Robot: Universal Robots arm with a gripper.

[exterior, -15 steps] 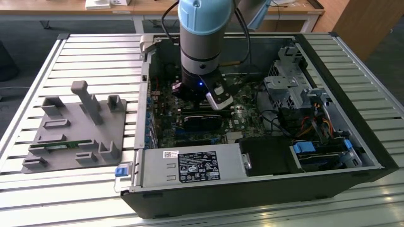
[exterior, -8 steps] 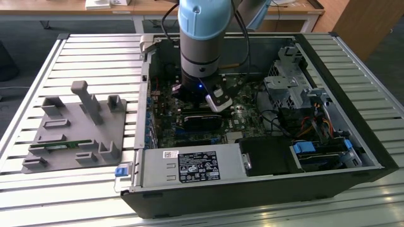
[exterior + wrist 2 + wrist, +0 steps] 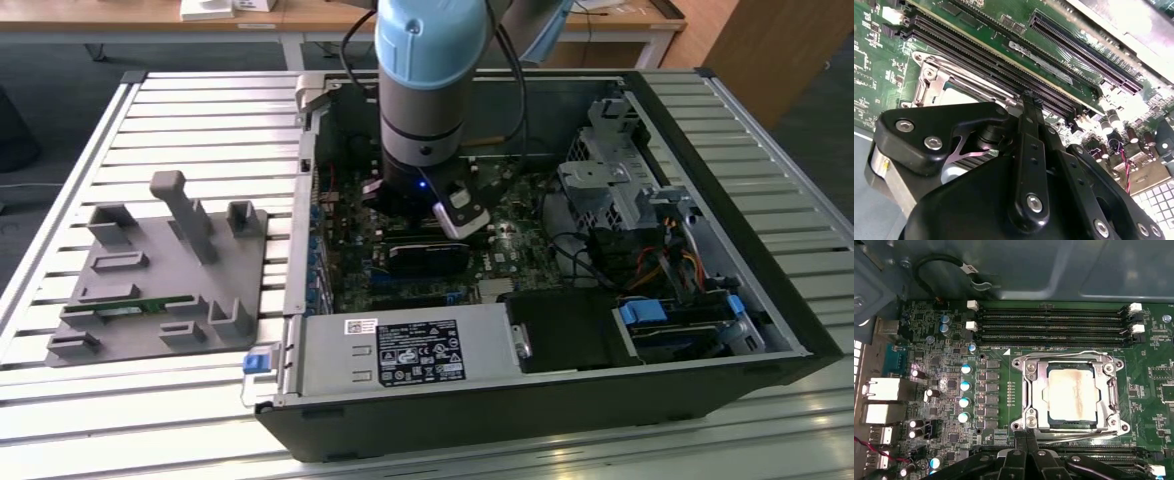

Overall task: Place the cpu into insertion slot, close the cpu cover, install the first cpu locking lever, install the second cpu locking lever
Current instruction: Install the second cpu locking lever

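In the first wrist view the cpu (image 3: pixel 1071 392), a dull silver square, lies in the insertion slot (image 3: pixel 1021 362). The cpu cover (image 3: pixel 1036 390), a silver frame, is folded flat over the chip's edges. A thin metal locking lever (image 3: pixel 1079 436) runs along the socket edge closest to my gripper (image 3: pixel 1026 436). The two black fingers are pressed together, with their tips at that lever's end by the socket corner. The second wrist view shows a finger (image 3: pixel 1031 107) above the cover (image 3: pixel 936 82). In the exterior view the gripper (image 3: pixel 454 222) is low inside the computer case, over the motherboard.
Long black memory slots (image 3: pixel 1054 325) run beside the socket, and more slots (image 3: pixel 1104 455) lie by the fingers. Upright capacitors (image 3: pixel 965 385) stand nearby. The case holds a power supply (image 3: pixel 407 355) and drive bays (image 3: pixel 614 190). A grey fixture plate (image 3: pixel 160 280) rests on the slatted table.
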